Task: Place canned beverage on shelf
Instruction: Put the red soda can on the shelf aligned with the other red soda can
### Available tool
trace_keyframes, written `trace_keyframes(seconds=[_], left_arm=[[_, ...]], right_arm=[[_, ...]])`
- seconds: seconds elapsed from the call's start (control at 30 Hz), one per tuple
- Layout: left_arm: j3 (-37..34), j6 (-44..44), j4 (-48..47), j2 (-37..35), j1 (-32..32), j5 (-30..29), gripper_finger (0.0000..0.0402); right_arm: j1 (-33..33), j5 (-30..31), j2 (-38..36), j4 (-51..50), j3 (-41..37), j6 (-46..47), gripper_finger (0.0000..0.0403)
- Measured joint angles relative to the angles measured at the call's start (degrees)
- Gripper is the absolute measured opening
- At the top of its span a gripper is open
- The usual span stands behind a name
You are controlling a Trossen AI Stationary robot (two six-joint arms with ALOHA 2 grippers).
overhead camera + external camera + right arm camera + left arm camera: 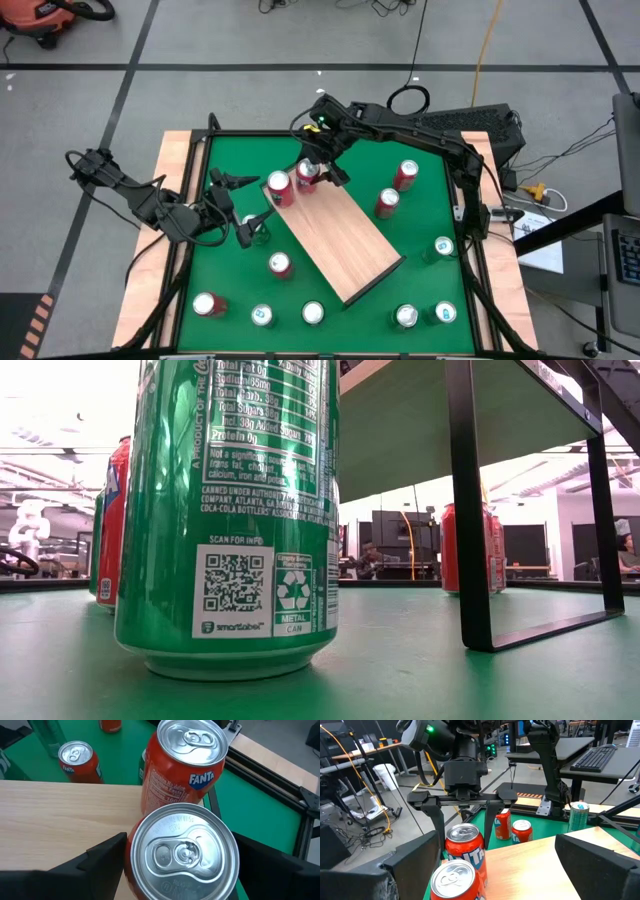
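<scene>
Beside a second orange can (182,765), the right gripper (180,865) straddles, released, one on the shelf (60,815).

light wood-grain shelf (335,240) with dark edges, green table (420,215), orange fanta can (181,767) with silver top, green can (235,510) with white label print, black grippers (318,172)

Wood-grain shelf (336,238) lies diagonally at frame centre on green table (420,275). Two red cans (281,188) stand at shelf's upper-left end. Right gripper (312,172) sits over second can (307,173), fingers spread. Left gripper (243,205) at centre left, open.
</scene>
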Motion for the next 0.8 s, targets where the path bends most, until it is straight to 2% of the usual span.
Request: trace_keyframes(seconds=[0.33,0.53,0.8], left_arm=[[0.0,0.01,0.01,0.0,0.0,-0.01,0.0398],[0.0,0.03,-0.02,0.0,0.0,-0.02,0.0398],[0.0,0.02,-0.07,0.0,0.0,-0.02,0.0398]], right_arm=[[0.0,0.0,-0.02,2.6,0.02,1.18,0.0365],[0.07,0.04,-0.67,2.66,0.02,1.71,0.0368],[-0.19,0.32,-7.81,1.41,0.02,6.84,0.0368]])
